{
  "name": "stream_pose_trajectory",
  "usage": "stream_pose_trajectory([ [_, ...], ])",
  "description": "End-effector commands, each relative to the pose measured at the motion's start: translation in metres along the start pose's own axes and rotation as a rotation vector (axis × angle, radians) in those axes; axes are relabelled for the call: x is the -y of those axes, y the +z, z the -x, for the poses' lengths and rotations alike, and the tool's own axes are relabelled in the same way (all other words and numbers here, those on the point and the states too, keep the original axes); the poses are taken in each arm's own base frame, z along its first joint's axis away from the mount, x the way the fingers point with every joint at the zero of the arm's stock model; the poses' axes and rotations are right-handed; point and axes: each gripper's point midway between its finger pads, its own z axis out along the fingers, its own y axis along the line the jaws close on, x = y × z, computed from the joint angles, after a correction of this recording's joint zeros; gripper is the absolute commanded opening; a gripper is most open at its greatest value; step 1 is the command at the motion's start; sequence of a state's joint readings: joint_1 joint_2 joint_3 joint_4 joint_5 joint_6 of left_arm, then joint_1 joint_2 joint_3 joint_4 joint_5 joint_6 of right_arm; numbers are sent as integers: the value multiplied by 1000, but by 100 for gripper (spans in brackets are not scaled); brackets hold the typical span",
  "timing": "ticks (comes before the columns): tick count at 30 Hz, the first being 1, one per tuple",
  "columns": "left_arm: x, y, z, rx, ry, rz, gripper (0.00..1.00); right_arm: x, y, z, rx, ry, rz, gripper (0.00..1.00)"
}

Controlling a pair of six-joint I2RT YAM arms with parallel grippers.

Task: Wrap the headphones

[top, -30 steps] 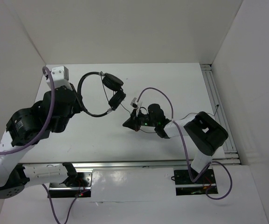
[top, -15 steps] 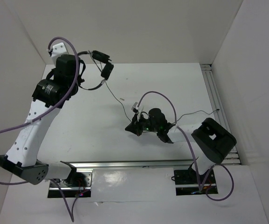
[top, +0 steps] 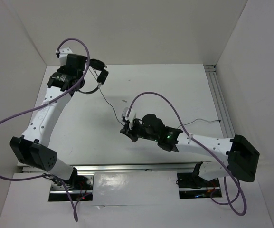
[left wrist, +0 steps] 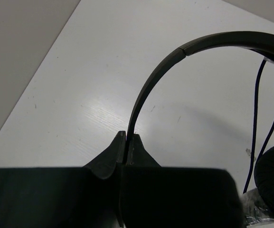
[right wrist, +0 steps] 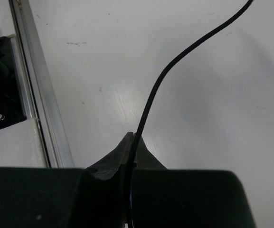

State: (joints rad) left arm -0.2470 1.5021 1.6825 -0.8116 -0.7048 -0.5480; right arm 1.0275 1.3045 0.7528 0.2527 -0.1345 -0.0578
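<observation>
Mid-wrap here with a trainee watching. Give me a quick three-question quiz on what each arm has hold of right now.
1. Which gripper holds the headband? A) left B) right C) neither
2. True or false: the right gripper stands open.
3. Fill in: the right gripper pinches the ___ of the headphones.
Key: 1 A, the left gripper is shut on it. 2 false. 3 cord.
</observation>
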Motion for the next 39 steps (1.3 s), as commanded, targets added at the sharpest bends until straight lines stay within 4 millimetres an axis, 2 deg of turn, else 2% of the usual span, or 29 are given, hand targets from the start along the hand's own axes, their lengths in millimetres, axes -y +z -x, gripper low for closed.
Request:
stream_pose_trajectory([
  [1, 7, 1, 0, 48, 33, 15, 0, 18, -15, 34, 5, -95, -122, 0],
  [5, 18, -1, -26, 19, 123, 21, 0, 20, -24, 68, 43, -133, -140, 0],
  [7, 22, 3, -42, -12, 169, 14, 0, 22, -26, 76, 50, -160, -150, 0],
  [10, 35, -1, -63, -51, 258, -45, 0, 31, -31, 91, 59, -197, -195, 0],
  [11, 34, 2, -76, -81, 289, -50, 0, 36, -33, 94, 56, -205, -223, 0],
  [12, 39, 0, -86, -96, 311, -68, 0, 39, -36, 106, 76, -225, -242, 0],
  [14, 39, -4, -104, -115, 362, -81, 0, 48, -41, 116, 83, -240, -292, 0],
  [16, 45, -13, -114, -123, 415, -125, 0, 58, -47, 132, 107, -260, -338, 0],
  [21, 54, -45, -134, -131, 484, -249, 0, 85, -46, 147, 104, -282, -427, 0],
  [23, 53, -63, -133, -104, 483, -296, 0, 100, -48, 150, 99, -283, -460, 0],
  [25, 50, -73, -142, -112, 508, -340, 0, 109, -44, 145, 88, -279, -478, 0],
  [29, 52, -107, -140, -70, 524, -456, 0, 125, -42, 147, 103, -272, -489, 0],
  [30, 49, -118, -133, -47, 512, -492, 0, 133, -43, 144, 101, -268, -499, 0],
  [33, 50, -142, -131, -23, 515, -584, 0, 139, -40, 140, 108, -258, -485, 2],
  [37, 50, -179, -106, 34, 494, -701, 0, 147, -36, 137, 114, -235, -471, 2],
  [39, 51, -191, -99, 42, 498, -738, 0, 150, -33, 136, 116, -235, -467, 2],
])
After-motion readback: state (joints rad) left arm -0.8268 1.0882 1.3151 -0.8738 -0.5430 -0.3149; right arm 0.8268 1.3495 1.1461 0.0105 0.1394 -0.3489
